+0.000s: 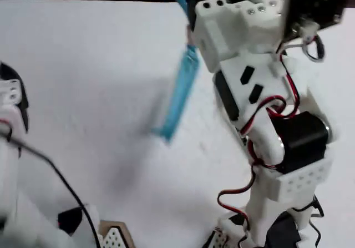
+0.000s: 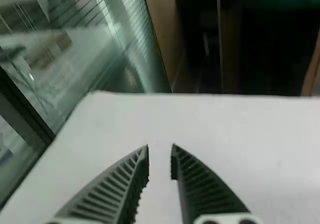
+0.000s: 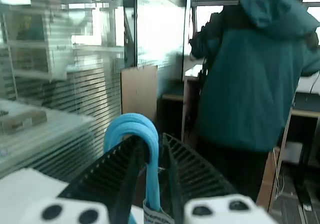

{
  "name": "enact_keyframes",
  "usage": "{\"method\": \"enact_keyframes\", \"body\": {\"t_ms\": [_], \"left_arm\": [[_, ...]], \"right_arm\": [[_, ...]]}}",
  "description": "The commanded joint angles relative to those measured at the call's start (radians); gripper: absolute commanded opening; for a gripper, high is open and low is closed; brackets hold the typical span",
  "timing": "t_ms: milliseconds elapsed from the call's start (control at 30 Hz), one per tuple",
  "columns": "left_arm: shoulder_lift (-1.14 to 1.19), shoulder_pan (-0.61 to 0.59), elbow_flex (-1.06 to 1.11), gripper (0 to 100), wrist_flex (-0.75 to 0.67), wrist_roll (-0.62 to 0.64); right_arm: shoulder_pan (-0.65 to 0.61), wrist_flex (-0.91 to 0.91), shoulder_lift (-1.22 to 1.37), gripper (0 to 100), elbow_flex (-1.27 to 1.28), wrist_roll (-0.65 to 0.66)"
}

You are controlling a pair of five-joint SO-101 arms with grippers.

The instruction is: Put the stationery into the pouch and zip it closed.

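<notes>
My right gripper [image 3: 150, 156] is raised off the table and shut on a light blue loop [image 3: 132, 129], which curls over its fingertips. In the high view a long, flat blue pouch [image 1: 180, 92] hangs slanted and blurred beside the raised white right arm [image 1: 260, 81], above the white table [image 1: 83, 65]. My left gripper [image 2: 160, 156] hovers low over the table; its ribbed fingers [image 2: 125, 184] stand open by a narrow gap with nothing between them. The left arm [image 1: 11, 104] sits at the left edge of the high view. I see no loose stationery.
A small cardboard-coloured piece [image 1: 113, 234] lies at the table's near edge between the arm bases. The table's far edge [image 2: 200, 94] runs close ahead of my left gripper, with a glass partition beyond it.
</notes>
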Motion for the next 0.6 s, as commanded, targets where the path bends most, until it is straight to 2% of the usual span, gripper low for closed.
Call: {"method": "enact_keyframes", "body": {"t_ms": [0,167,333,567], "left_arm": [[0.007,-0.002,-0.21,20,-0.023,0.057],[0.002,-0.013,-0.342,21,0.014,0.178],[-0.002,-0.222,-0.382,21,0.025,0.411],[-0.002,-0.343,-0.379,21,0.068,0.43]], "right_arm": [[-0.001,-0.097,-0.047,1.7,-0.04,-0.012],[-0.084,-0.143,-0.099,1.7,-0.038,-0.117],[-0.206,-0.122,-0.136,1.7,-0.035,-0.126],[-0.404,-0.016,-0.136,1.7,-0.035,-0.126]]}}
